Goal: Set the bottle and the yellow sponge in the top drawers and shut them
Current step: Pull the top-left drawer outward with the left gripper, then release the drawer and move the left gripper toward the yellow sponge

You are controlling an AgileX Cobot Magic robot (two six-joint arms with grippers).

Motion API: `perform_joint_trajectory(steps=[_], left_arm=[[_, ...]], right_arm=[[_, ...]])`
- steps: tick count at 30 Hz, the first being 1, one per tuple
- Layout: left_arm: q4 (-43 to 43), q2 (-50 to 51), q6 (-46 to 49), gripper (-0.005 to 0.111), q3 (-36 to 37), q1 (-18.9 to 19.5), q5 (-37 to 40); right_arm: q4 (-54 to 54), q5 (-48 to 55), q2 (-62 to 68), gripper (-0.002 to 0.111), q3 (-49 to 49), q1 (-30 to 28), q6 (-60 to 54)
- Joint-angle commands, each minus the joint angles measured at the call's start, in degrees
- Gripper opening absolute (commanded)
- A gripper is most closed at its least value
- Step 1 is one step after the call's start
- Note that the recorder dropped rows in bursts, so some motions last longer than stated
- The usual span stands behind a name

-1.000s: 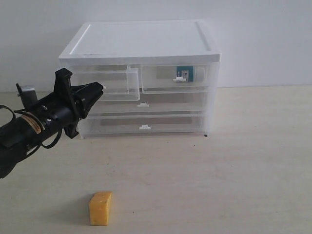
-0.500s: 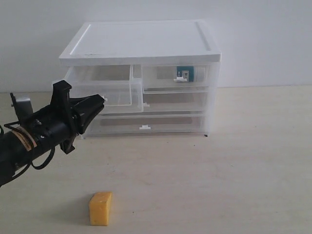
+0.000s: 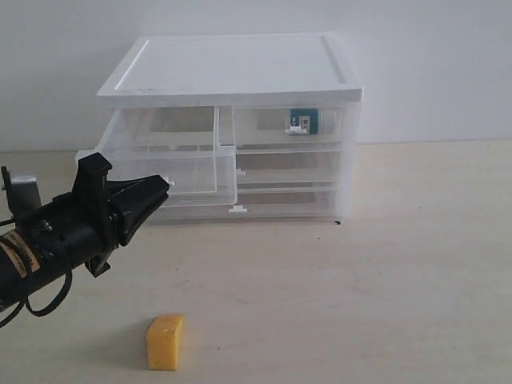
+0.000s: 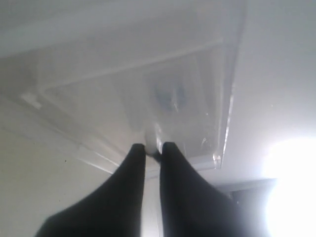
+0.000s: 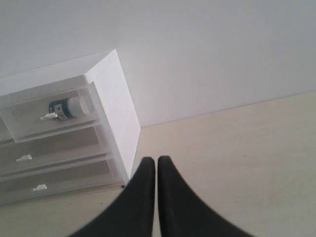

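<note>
The top left drawer (image 3: 172, 164) stands pulled far out of the white-topped cabinet (image 3: 232, 72). My left gripper (image 3: 166, 186) is shut on that drawer's small white handle (image 4: 152, 139) at its front. The top right drawer (image 3: 288, 128) is pushed in, and the bottle (image 3: 305, 120) with the teal label lies inside it; the right wrist view shows the same bottle (image 5: 69, 107). The yellow sponge (image 3: 165, 342) stands on the table near the front edge, well below the left gripper. My right gripper (image 5: 156, 160) is shut on nothing, above bare table right of the cabinet, out of the exterior view.
Two full-width drawers (image 3: 264, 196) below the top pair are pushed in. The pulled-out drawer overhangs the table (image 3: 384, 264) in front of the cabinet's left half. A white wall stands behind the cabinet.
My left gripper has drawn back toward the table's front, pulling the top left drawer steadily further out of the cabinet. The sponge and the bottle have not moved.
</note>
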Motion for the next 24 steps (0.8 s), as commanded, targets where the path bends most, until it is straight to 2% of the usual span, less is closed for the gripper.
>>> perform_joint_trajectory(steps=[1, 7, 9, 11, 16, 17, 19, 20, 24], left_arm=[[4.7, -1.3, 1.7, 0.004, 2.5, -1.1, -2.2], [6.8, -1.3, 1.3, 0.004, 3.3, -1.1, -2.2], [7.6, -1.3, 1.3, 0.008, 3.3, -1.1, -2.2], [8.3, -1.3, 1.3, 0.02, 3.3, -1.1, -2.2], [11.8, -1.3, 1.3, 0.065, 3.3, -1.1, -2.2], [13.3, -1.3, 1.0, 0.071, 3.3, -1.1, -2.2], [16.6, -1.3, 0.1, 0.071, 3.3, -1.1, -2.2], [18.5, -1.3, -0.5, 0.068, 3.3, -1.1, -2.2], [25.9, -2.1, -1.3, 0.037, 3.3, -1.1, -2.2]], right_arm=[[-0.1, 0.0, -0.2, 0.0, 0.3, -0.3, -0.2], [-0.1, 0.1, -0.2, 0.0, 0.3, -0.3, -0.2], [-0.1, 0.1, -0.2, 0.0, 0.3, -0.3, -0.2], [-0.1, 0.1, -0.2, 0.0, 0.3, -0.3, -0.2], [-0.1, 0.2, -0.2, 0.0, 0.3, -0.3, -0.2], [-0.1, 0.2, -0.2, 0.0, 0.3, -0.3, -0.2], [-0.1, 0.2, -0.2, 0.0, 0.3, -0.3, -0.2], [-0.1, 0.2, -0.2, 0.0, 0.3, -0.3, -0.2], [-0.1, 0.2, -0.2, 0.0, 0.3, -0.3, -0.1]])
